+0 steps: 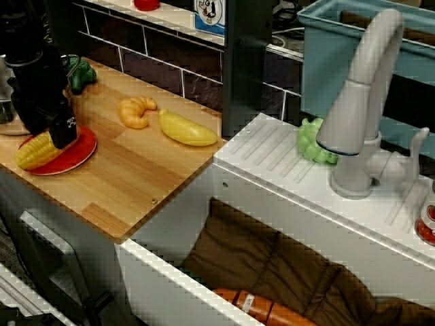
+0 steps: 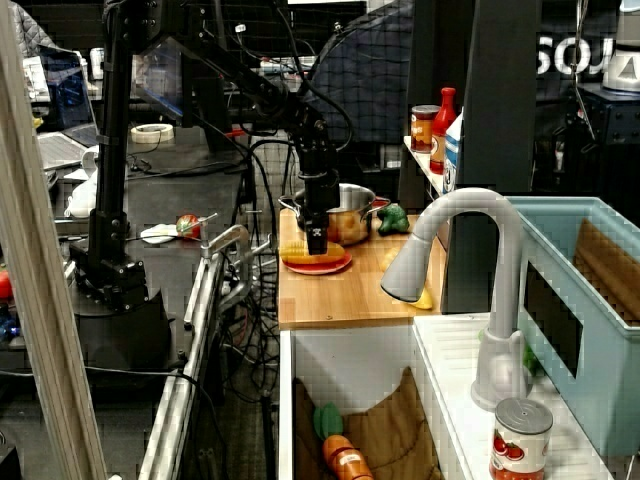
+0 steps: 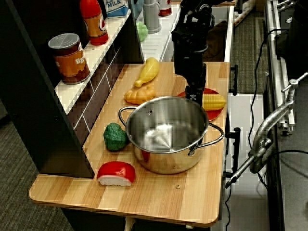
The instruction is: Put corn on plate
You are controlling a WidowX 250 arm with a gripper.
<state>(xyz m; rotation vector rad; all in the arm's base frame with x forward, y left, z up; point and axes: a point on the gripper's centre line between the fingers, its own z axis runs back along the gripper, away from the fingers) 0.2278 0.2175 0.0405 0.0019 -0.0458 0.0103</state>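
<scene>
The yellow corn [image 1: 35, 151] lies on the red plate [image 1: 80, 151] at the near left of the wooden counter, with its left end overhanging the rim. My black gripper [image 1: 61, 134] is down on the plate over the corn's right end and hides it. The fingers stand around that end, and I cannot see whether they press on it. In the side view the gripper [image 2: 317, 240] stands over the corn [image 2: 297, 256] and the plate [image 2: 322, 267]. In the view from behind the pot, the corn [image 3: 214, 101] sticks out to the right of the gripper [image 3: 194, 97] on the plate [image 3: 212, 115].
A steel pot [image 3: 168, 134] stands right beside the plate. An orange croissant [image 1: 136, 111] and a smooth yellow fruit [image 1: 185, 128] lie further right on the counter, and green broccoli [image 1: 80, 73] is at the back. A sink with a grey faucet [image 1: 360, 109] is on the right.
</scene>
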